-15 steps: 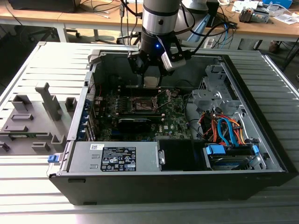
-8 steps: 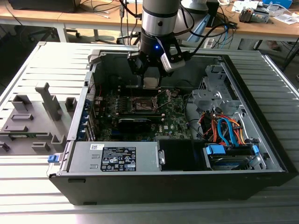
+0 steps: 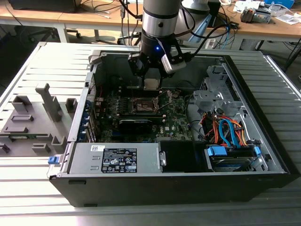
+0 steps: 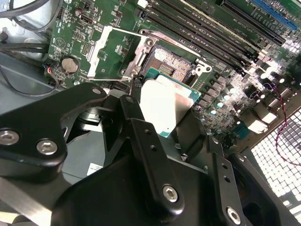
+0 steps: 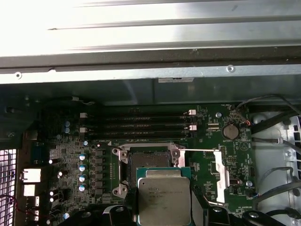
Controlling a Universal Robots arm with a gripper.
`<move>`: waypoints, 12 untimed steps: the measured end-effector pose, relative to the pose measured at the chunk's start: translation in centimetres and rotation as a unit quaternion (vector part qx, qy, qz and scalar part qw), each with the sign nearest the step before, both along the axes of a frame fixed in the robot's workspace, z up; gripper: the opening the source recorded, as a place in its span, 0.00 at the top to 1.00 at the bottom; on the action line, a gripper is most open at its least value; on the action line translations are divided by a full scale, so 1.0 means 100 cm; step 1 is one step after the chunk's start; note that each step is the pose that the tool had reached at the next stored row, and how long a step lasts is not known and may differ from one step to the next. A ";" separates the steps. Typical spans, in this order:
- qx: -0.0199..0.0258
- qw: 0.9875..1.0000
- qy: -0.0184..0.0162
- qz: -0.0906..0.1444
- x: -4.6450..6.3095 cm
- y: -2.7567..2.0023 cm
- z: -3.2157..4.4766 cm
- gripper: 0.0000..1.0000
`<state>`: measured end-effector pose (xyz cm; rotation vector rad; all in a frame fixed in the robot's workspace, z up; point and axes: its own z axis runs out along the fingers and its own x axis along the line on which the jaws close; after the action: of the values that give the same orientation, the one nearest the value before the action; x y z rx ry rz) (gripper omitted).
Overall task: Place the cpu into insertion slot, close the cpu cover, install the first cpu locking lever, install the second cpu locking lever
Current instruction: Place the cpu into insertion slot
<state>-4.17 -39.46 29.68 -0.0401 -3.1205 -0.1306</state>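
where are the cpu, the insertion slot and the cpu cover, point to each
cpu [image 5: 163, 197]: first wrist view, middle of its pale metal top
insertion slot [image 5: 146, 159]: first wrist view, dark recess showing beyond the chip
cpu cover [image 5: 222, 167]: first wrist view, side bar of the open frame

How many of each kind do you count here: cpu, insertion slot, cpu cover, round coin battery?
cpu: 1
insertion slot: 1
cpu cover: 1
round coin battery: 1
Total: 4
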 end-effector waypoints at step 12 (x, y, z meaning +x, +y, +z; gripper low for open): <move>0.000 1.000 0.000 0.000 -0.002 -0.0002 -0.0024 0.46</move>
<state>-4.35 -39.48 29.43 -0.0400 -3.1205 -0.1306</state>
